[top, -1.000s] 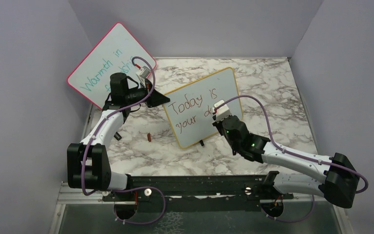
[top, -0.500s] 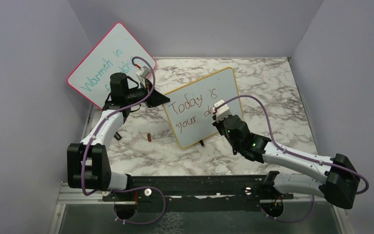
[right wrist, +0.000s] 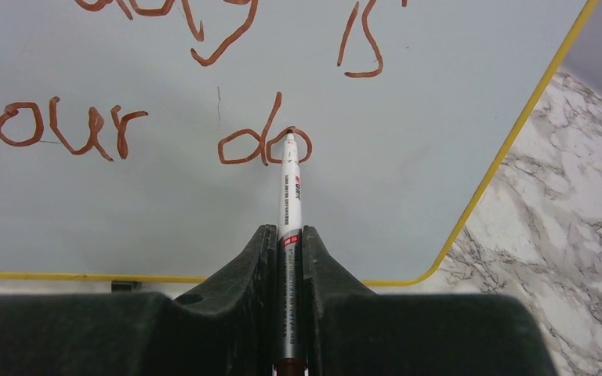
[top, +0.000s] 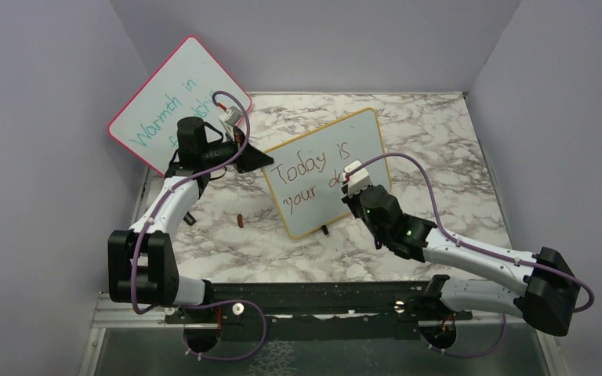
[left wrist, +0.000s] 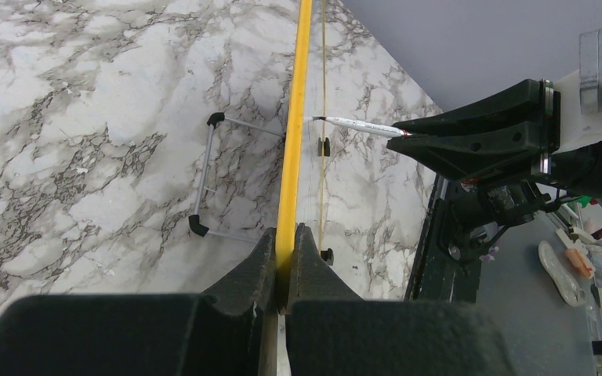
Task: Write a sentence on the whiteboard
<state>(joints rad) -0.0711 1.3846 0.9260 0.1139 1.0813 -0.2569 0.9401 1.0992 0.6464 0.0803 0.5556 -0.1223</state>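
Observation:
The whiteboard [top: 360, 133] with the yellow frame stands upright mid-table. My left gripper [top: 260, 161] is shut on its upper left corner; in the left wrist view the yellow edge [left wrist: 291, 157] runs straight out of the left gripper [left wrist: 284, 241]. My right gripper [right wrist: 288, 235] is shut on a white marker [right wrist: 290, 184], whose tip touches the board. The sentence [top: 313, 174] in red-brown reads "Today is" above "your", and the tip rests on a rounded letter after the "d" [right wrist: 244, 145]. From the left wrist the marker [left wrist: 357, 124] meets the board's face.
A pink-framed board [top: 176, 94] with teal writing leans at the back left, behind the left arm. A small red cap [top: 239, 221] and a dark bit [top: 190, 220] lie on the marble left of the whiteboard. A wire stand [left wrist: 204, 180] props the board's back. Grey walls close three sides.

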